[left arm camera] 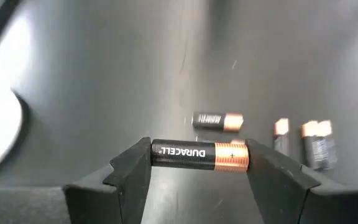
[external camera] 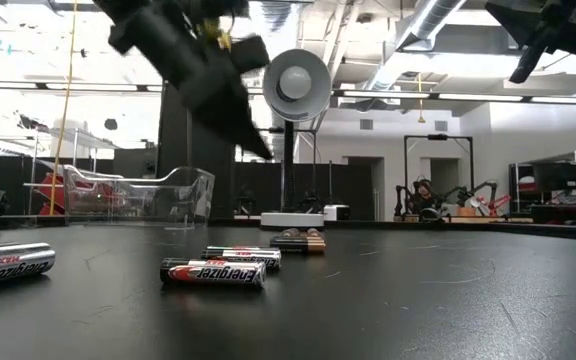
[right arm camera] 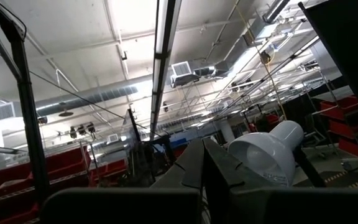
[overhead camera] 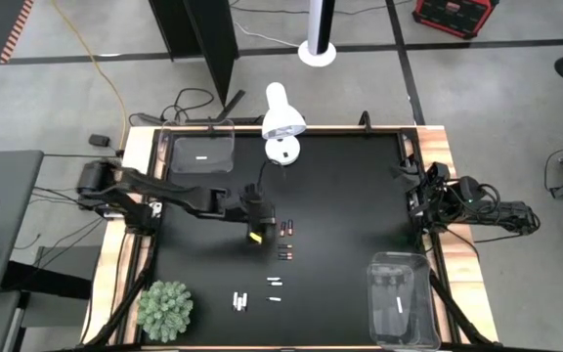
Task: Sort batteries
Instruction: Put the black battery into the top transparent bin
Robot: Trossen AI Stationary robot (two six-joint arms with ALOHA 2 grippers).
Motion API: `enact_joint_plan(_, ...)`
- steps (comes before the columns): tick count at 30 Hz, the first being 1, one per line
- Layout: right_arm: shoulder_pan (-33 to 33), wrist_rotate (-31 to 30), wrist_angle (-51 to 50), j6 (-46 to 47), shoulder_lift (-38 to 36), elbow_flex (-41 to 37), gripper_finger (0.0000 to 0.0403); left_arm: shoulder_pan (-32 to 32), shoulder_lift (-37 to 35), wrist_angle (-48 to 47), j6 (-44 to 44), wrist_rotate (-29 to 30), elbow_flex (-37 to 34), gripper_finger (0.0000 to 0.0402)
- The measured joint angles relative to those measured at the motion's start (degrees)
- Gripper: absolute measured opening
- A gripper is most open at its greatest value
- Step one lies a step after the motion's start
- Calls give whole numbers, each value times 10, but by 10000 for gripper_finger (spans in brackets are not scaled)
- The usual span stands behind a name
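Batteries lie across the black table [overhead camera: 360, 196], and this note runs from the left of the high view to the right.

Upper left of the frame: a clear bin [overhead camera: 201, 154] holds one pale battery [overhead camera: 201, 155]. A small green plant [overhead camera: 166, 310] stands at lower left.

Left of centre: the left gripper [overhead camera: 256, 236] hangs above the mat with one black-and-copper battery [left arm camera: 199, 155] pinched end to end between its two fingers [left arm camera: 132, 174]. The battery lies crosswise in the jaws, its black end against one pad and its copper end against the other, clear of the table.

Centre: just right of that gripper lie more dark batteries [overhead camera: 285, 228], with another pair [overhead camera: 283, 254] below them. Toward the lower middle are the silver batteries [overhead camera: 239, 300] and a few more pale ones [overhead camera: 275, 285]. In the low view two silver cells lie side by side [external camera: 213, 272], flat on the mat.

Upper centre: a white lamp [overhead camera: 282, 124] stands at the far edge.

Lower right: a second clear bin [overhead camera: 401, 298] holds a pale battery [overhead camera: 399, 306].

Right edge: the right gripper [overhead camera: 428, 192] is parked over the table rim, fingers pressed together, holding nothing.

Handling, as a judgement: each battery is rigid, light and smooth-skinned, so it should roll freely on the mat and may slip from a loose pinch. An end-to-end grip bears on small end faces; a tilt could let the cell pivot out. Gripping across the barrel at mid-length looks steadier for cells lying close together
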State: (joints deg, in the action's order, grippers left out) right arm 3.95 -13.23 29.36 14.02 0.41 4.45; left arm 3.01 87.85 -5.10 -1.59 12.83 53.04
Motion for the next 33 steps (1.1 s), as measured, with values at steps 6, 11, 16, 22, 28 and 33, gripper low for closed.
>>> enact_joint_plan(6,0,0,-2,-1,0,0,27,3,-141,-13,-57,-23,0,223)
enact_joint_plan(11,0,0,-2,-1,0,0,27,0,-260,-15,-105,-91,1,223)
enact_joint_plan(16,0,0,-2,-1,0,0,27,-9,-359,-13,-128,-240,1,223)
enact_joint_plan(22,0,0,-2,-3,0,0,27,-15,-425,-15,-121,-387,2,223)
enact_joint_plan(28,0,0,-2,-3,0,0,27,-15,-424,-19,-111,-435,2,223)
enact_joint_plan(33,0,0,-2,-4,0,0,27,-15,-403,-20,-108,-457,2,223)
